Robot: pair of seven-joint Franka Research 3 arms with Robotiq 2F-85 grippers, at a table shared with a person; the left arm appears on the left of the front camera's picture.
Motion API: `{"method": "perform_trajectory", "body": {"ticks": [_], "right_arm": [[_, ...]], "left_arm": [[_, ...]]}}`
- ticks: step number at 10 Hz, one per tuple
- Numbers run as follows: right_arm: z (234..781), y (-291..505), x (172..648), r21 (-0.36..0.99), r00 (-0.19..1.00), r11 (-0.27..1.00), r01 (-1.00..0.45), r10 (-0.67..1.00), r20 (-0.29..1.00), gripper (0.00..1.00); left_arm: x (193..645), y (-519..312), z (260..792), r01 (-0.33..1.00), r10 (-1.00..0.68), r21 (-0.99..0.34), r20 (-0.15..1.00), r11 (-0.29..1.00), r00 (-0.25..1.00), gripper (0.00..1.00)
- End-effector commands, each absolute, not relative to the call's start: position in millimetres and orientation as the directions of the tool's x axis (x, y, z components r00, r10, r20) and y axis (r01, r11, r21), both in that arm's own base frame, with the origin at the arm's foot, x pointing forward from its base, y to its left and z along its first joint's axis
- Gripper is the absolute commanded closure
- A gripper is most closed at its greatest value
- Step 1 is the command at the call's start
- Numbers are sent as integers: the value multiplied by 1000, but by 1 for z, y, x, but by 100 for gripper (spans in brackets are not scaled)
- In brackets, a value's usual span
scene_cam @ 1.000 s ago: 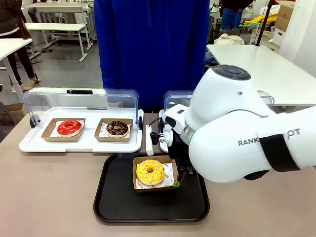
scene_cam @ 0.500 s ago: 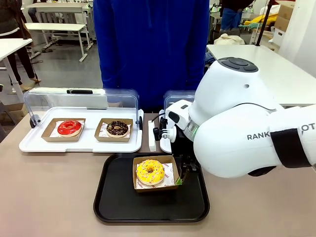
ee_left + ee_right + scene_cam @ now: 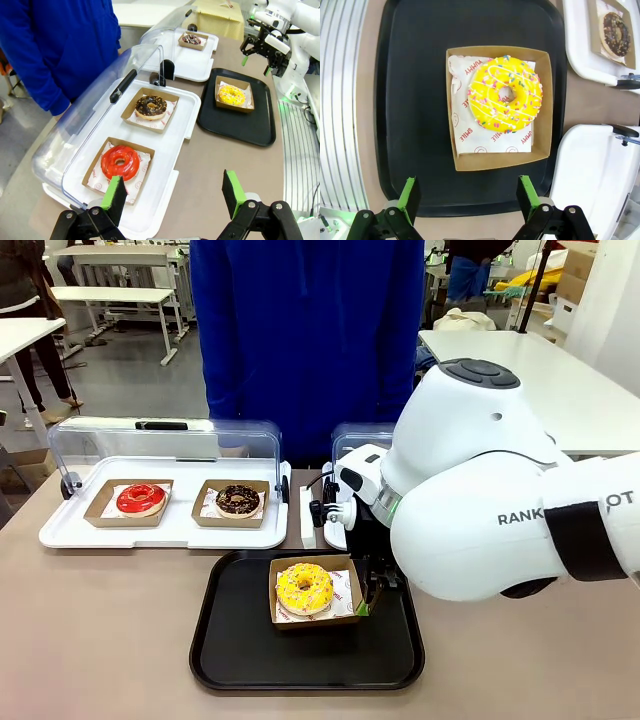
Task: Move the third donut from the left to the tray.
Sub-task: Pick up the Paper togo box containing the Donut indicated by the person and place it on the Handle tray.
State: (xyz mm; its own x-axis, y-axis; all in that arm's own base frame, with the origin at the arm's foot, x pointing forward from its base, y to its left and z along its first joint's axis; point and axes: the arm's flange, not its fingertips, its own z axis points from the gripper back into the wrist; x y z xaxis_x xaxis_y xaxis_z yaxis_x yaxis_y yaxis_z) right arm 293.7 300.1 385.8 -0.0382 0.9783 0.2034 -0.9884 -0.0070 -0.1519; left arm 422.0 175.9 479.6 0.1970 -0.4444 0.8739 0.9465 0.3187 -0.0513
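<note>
Item 1: the third donut (image 3: pixel 304 587), yellow icing with white drizzle and coloured sprinkles, seated in its brown cardboard holder (image 3: pixel 542 100) on printed paper. I read it at centre of the front view, lying on the tray (image 3: pixel 240 650); in the right wrist view it sits just above frame centre.

Item 2: the tray, black, low rim, lower centre of the front view, flat on the tan table (image 3: pixel 100 640). The holder rests in its upper half, slightly right of middle.

Item 3: right gripper (image 3: pixel 468 197), bottom edge of its wrist view. Jaws spread wide, one green pad at either lower corner of the holder, nothing between them and no contact with the cardboard that I can see. In the front view its fingers hang just right of the holder, mostly masked by the white arm.

Item 4: left gripper (image 3: pixel 175 195), bottom of its wrist view. Jaws parted wide, nothing held, above the near corner of a white tray.

Item 5: white tray (image 3: pixel 170 535), clear lid raised, left of the front view, carrying a red-iced donut (image 3: pixel 140 499) and a chocolate donut (image 3: pixel 238 500), each in a brown holder.

Item 6: person in a blue top (image 3: pixel 310 340), upper centre, standing at the table's far side.
</note>
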Motion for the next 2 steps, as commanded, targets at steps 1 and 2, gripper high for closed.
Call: {"method": "perform_trajectory", "body": {"ticks": [1, 2], "right_arm": [[384, 303, 294, -162, -42, -8, -987, 977, 207, 0], [384, 303, 294, -162, -42, -8, -987, 977, 207, 0]], "left_arm": [[422, 174, 482, 950, -437, -42, 881, 308, 180, 0], [422, 174, 482, 950, -437, -42, 881, 308, 180, 0]]}}
